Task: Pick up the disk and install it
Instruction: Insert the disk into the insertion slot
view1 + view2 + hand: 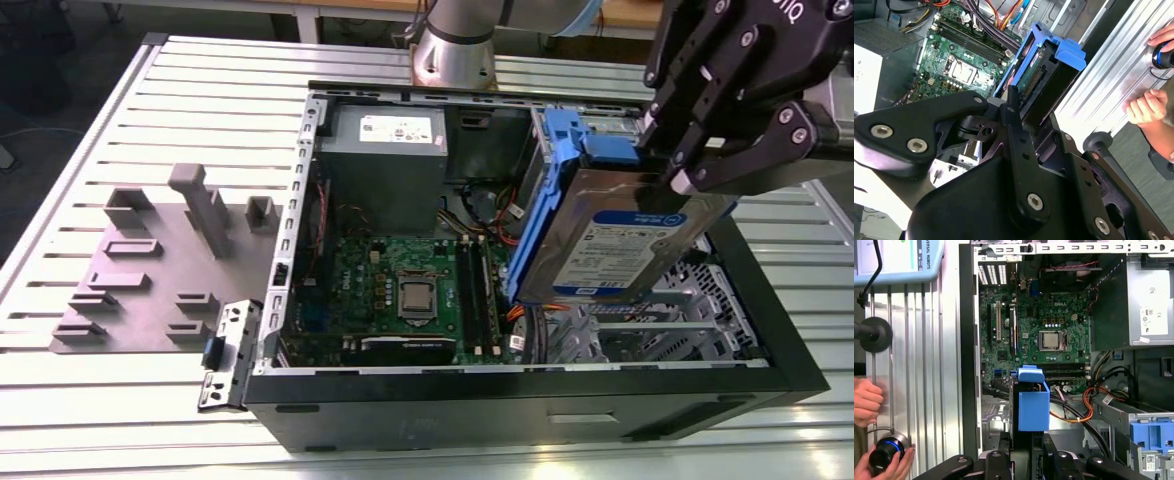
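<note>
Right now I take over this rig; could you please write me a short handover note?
Gripper: shut on the disk.
The disk hangs tilted above the open computer case, at the exterior view's right.
Done: the disk is picked up.
Left: it is not yet seated in the case.
A person's hand is at the table edge, beside the case.

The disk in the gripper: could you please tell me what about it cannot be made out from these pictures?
- Exterior view: the disk has its upper end covered by the gripper; its far face is turned away.
- Exterior view: the drive cage below is partly hidden behind the disk.
- First wrist view: the disk's faces are edge-on, its end capped by the blue bracket.
</note>
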`<act>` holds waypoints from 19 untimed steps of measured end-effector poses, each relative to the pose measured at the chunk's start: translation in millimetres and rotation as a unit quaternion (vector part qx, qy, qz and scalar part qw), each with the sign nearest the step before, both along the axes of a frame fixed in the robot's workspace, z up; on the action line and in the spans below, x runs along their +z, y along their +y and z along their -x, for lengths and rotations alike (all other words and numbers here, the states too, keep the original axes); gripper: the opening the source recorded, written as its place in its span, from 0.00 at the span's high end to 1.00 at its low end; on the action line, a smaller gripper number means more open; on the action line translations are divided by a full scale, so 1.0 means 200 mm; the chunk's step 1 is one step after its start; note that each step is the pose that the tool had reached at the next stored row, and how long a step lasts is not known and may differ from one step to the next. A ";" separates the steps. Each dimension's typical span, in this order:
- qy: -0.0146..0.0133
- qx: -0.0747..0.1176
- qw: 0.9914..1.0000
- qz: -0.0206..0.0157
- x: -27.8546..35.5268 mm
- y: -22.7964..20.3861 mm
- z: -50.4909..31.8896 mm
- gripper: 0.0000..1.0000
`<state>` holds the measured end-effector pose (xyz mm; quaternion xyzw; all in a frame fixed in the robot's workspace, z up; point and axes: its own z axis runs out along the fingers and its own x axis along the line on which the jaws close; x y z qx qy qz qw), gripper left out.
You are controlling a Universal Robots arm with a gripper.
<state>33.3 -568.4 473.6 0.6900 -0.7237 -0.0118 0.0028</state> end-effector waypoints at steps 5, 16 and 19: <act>0.000 0.000 1.000 0.000 -0.002 0.000 -0.033 0.65; 0.001 0.000 1.000 0.000 -0.010 0.000 -0.169 0.65; 0.001 0.000 1.000 0.000 -0.012 0.000 -0.206 0.65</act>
